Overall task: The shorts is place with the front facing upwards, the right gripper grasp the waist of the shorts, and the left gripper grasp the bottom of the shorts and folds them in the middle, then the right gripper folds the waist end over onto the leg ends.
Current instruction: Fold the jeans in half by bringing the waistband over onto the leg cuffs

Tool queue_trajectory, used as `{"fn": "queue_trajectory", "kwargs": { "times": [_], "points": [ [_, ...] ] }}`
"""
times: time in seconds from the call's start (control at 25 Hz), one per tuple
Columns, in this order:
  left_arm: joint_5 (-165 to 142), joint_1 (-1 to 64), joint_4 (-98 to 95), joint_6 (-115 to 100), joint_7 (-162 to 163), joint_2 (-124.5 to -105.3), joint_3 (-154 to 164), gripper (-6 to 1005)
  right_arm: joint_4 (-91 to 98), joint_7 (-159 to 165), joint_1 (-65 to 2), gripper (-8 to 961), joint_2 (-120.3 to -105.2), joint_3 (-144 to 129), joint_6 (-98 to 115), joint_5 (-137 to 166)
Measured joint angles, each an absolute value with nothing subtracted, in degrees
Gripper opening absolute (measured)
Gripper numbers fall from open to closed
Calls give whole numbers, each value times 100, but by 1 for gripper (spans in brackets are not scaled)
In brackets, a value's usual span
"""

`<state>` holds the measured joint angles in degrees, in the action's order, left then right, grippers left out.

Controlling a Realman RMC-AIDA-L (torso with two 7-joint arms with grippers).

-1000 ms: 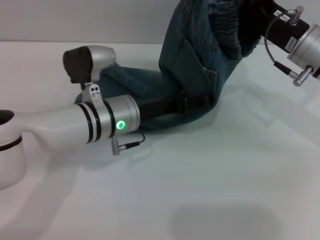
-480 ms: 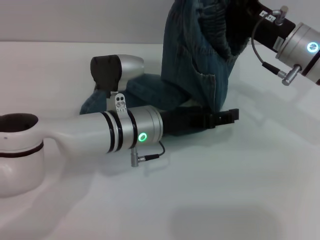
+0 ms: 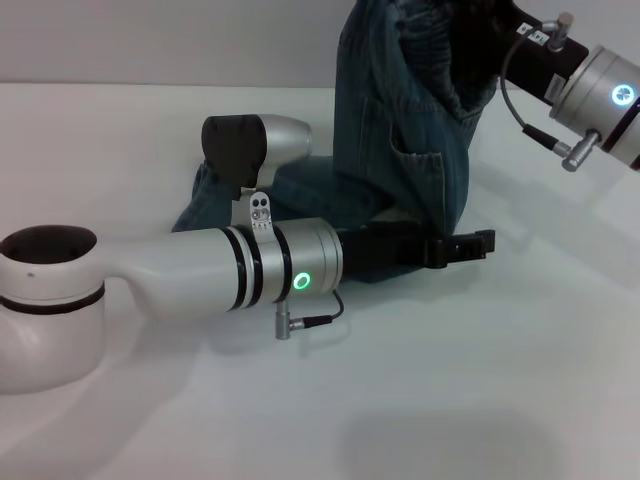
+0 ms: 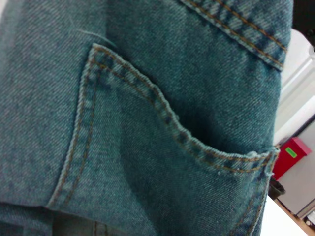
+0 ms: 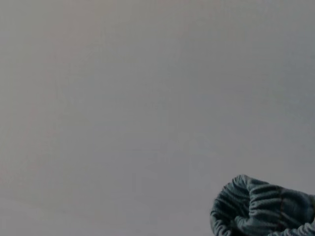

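- My right gripper (image 3: 500,40), at the upper right of the head view, is clenched on the waist (image 3: 450,45) of the shorts (image 3: 400,130) and holds that end lifted off the table (image 3: 480,380).
- The denim hangs down from it in a steep drape through the upper middle of the frame. The rest of the shorts lies on the white surface at centre, partly hidden behind my left arm.
- In the right wrist view only a bunched bit of the ruched waistband (image 5: 263,206) shows, in the lower right corner against a blank background.
- My left gripper (image 3: 475,245) lies low at centre right of the head view, just in front of the foot of the hanging cloth. I see no denim between its fingers, but I cannot tell whether they are spread or closed.
- The left wrist view is filled by denim close up, with a stitched pocket (image 4: 162,152) across the middle, so that arm sits right beside the fabric.
- The leg ends are not clearly visible; I judge they lie at the left of the heap, behind my left arm.
- I judge the middle fold is done and the last step is in hand: carrying the waist over onto the leg ends.
- Next, my left arm should be clear of the cloth's path. My right gripper then needs to sweep toward the left of the frame and lower the waist flat over the hems before letting go.
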<state>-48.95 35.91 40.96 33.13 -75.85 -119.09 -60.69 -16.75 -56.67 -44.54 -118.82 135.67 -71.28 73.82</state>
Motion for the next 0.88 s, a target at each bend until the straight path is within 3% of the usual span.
{"fn": "queue_trajectory", "kwargs": {
  "times": [0.88],
  "points": [
    [-5121, 2614, 4472, 3331, -7954, -11796, -7012, 775, -1710, -5621, -4094, 103, -11870, 13528, -7282, 7242]
  ]
}}
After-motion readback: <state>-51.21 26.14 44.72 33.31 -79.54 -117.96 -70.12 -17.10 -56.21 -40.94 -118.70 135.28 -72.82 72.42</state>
